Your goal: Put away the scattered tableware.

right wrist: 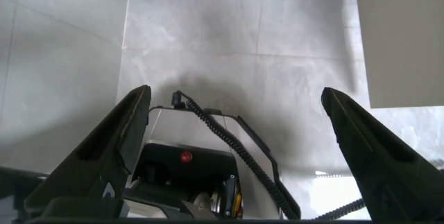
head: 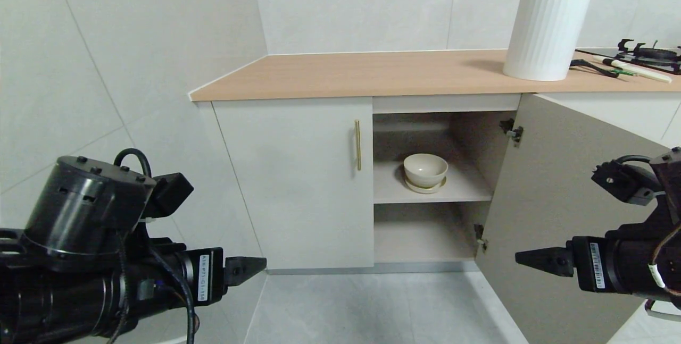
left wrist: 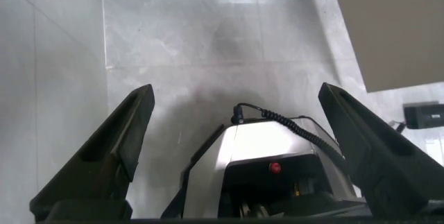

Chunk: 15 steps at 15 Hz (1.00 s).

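Observation:
A cream bowl (head: 425, 169) sits on a small plate (head: 424, 189) on the upper shelf (head: 468, 190) of the floor cabinet. The cabinet's right door (head: 537, 195) is swung wide open. My left gripper (head: 245, 270) is low at the left, in front of the closed door and pointing right. My right gripper (head: 537, 259) is low at the right, in front of the open door and pointing left. In the wrist views the left gripper (left wrist: 237, 93) and the right gripper (right wrist: 236, 98) each hang open over the grey floor with nothing between their fingers.
The closed left door (head: 298, 184) carries a brass handle (head: 358, 145). On the wooden counter (head: 362, 74) stand a white ribbed container (head: 547, 34), some utensils (head: 633, 69) and a stove burner (head: 649, 52). A tiled wall closes off the left side; the lower shelf (head: 420, 237) is bare.

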Tool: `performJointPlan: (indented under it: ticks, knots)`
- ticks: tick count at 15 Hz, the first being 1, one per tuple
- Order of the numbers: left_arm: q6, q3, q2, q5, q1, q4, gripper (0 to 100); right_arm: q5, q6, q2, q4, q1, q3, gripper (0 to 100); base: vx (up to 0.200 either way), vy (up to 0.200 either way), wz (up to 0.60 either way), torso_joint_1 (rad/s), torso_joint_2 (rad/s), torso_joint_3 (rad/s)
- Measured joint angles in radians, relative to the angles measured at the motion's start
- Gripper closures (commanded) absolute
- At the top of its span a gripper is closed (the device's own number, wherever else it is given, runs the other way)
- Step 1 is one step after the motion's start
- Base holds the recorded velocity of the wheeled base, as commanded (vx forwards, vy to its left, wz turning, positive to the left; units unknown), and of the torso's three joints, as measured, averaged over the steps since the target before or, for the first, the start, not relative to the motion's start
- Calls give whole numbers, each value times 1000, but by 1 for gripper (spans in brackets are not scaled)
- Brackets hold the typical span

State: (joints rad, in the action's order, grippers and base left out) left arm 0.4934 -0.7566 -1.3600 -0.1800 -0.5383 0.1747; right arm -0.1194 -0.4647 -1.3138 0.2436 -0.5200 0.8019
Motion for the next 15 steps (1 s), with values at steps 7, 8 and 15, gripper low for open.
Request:
performJointPlan:
  ticks: [7,8,15]
  knots:
    - [0,1,-9,0,0,-1,0,-2,0,2,15,0,3,0,0,-29,0,1,0,0]
    - [0,1,-10,0,0,-1,0,-1,2,3,34,0,6,0,0,-200,0,7,2,2]
    - [1,0,-14,-1,0,-3,0,-1,152,57,297,0,35,0,0,-200,0,5,2,1]
